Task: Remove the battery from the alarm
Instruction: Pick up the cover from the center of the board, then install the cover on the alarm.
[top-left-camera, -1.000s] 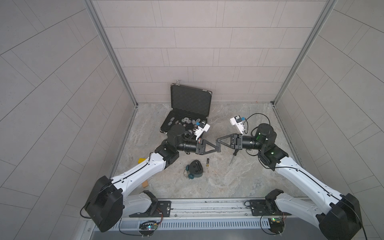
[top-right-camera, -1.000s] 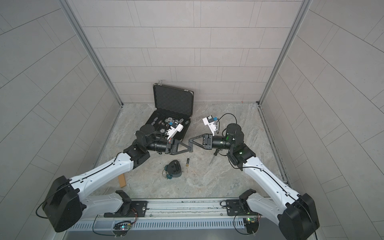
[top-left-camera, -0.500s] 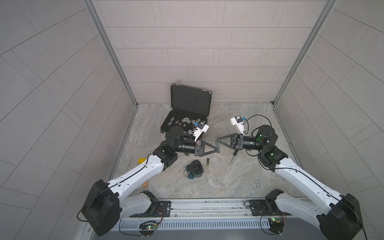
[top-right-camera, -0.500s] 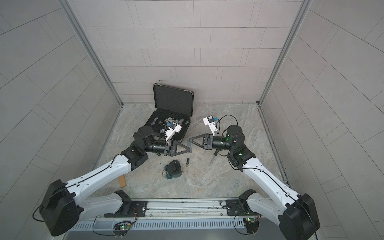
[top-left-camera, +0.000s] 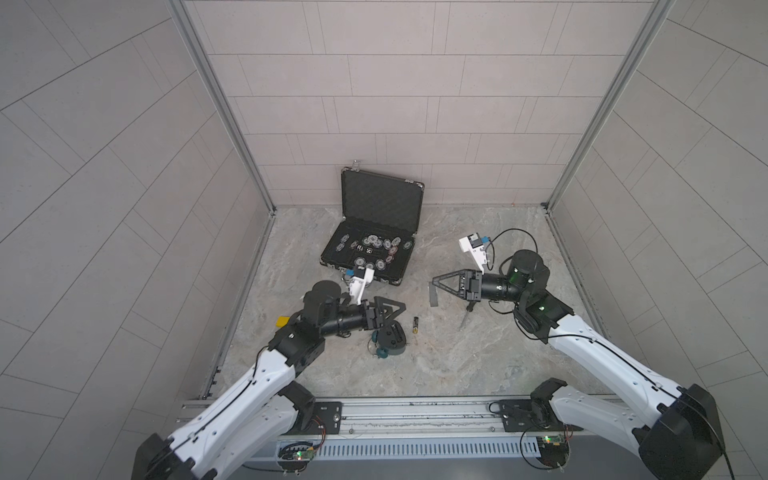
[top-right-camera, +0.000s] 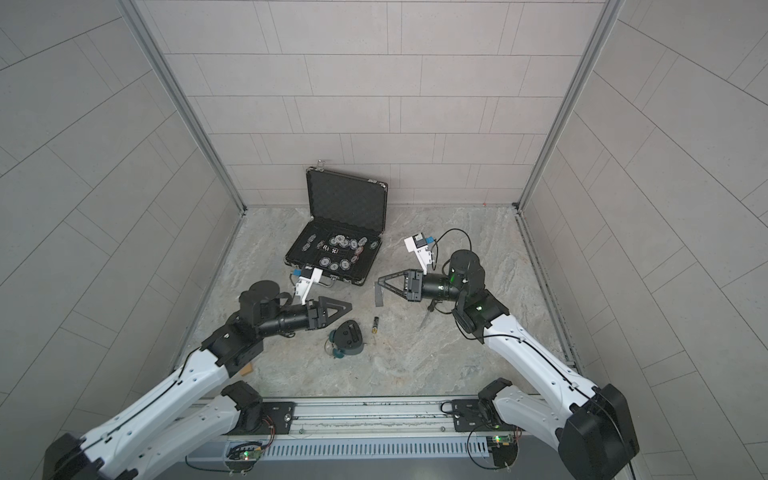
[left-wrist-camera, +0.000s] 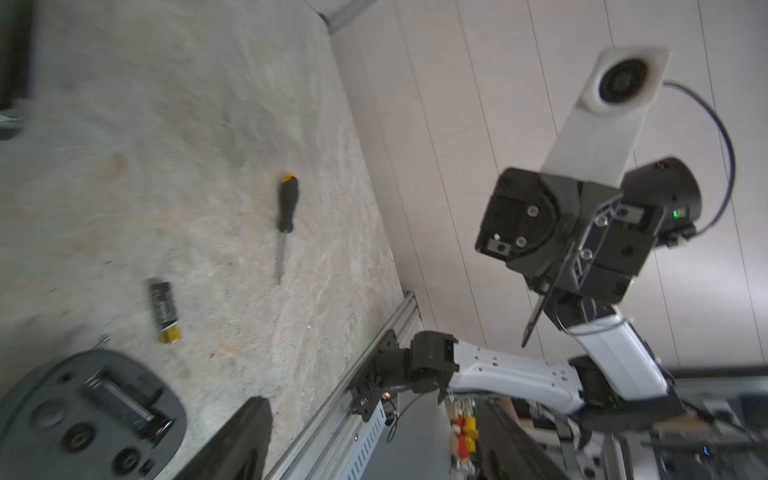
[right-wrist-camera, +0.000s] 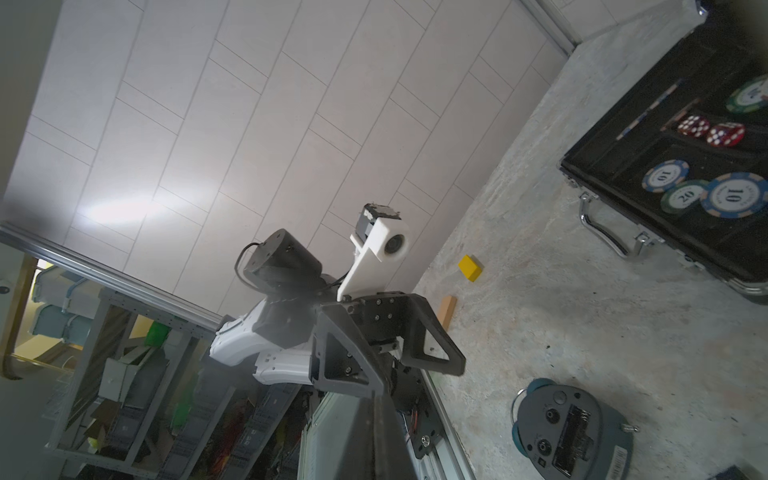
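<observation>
The teal alarm (top-left-camera: 388, 338) lies face down on the floor, its dark back up and the battery slot uncovered (left-wrist-camera: 120, 401). The battery (top-left-camera: 414, 325), black with a gold end, lies loose on the floor just right of the alarm, also in the left wrist view (left-wrist-camera: 165, 305). My left gripper (top-left-camera: 397, 313) hovers over the alarm's far edge, open, with nothing between its fingers (left-wrist-camera: 241, 440). My right gripper (top-left-camera: 433, 284) hangs farther right and higher, shut on a thin flat grey cover (top-left-camera: 434, 296) that dangles from its tips (left-wrist-camera: 536, 316).
An open black case of poker chips and dice (top-left-camera: 370, 253) stands against the back wall. A black-handled screwdriver (top-left-camera: 467, 316) lies under the right arm. A yellow block (top-left-camera: 283, 321) and a wooden block (top-right-camera: 248, 369) lie by the left wall. A metal rail (top-left-camera: 415, 409) edges the front.
My left gripper has opened and drawn back to the left, away from the right gripper's tips. The right arm has barely moved; the battery and alarm lie as before.
</observation>
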